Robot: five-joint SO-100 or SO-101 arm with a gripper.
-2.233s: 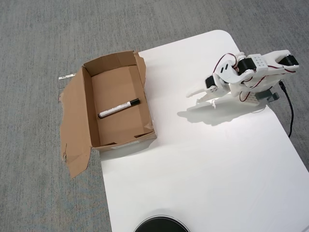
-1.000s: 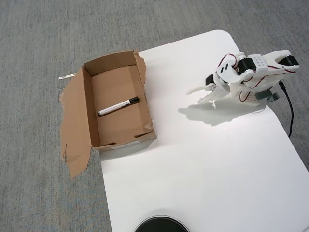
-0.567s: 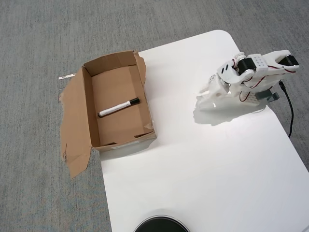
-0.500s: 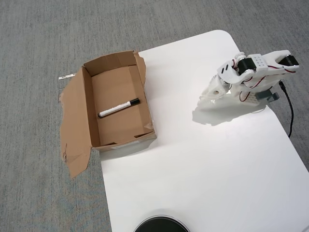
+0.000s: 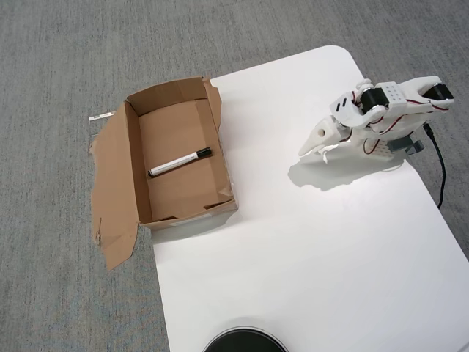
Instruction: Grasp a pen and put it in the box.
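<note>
The pen (image 5: 180, 162) lies flat on the floor of the cardboard box (image 5: 136, 166), so the placing looks done. The gripper (image 5: 305, 152) hangs over the white tabletop (image 5: 308, 249), well apart from the box, jaws pressed together and empty. Judging by this, only parking the arm remains.

Grey carpet (image 5: 66, 66) fills the left and top of the frame; a white, round-cornered table (image 5: 308, 257) takes the lower right, evenly lit.
</note>
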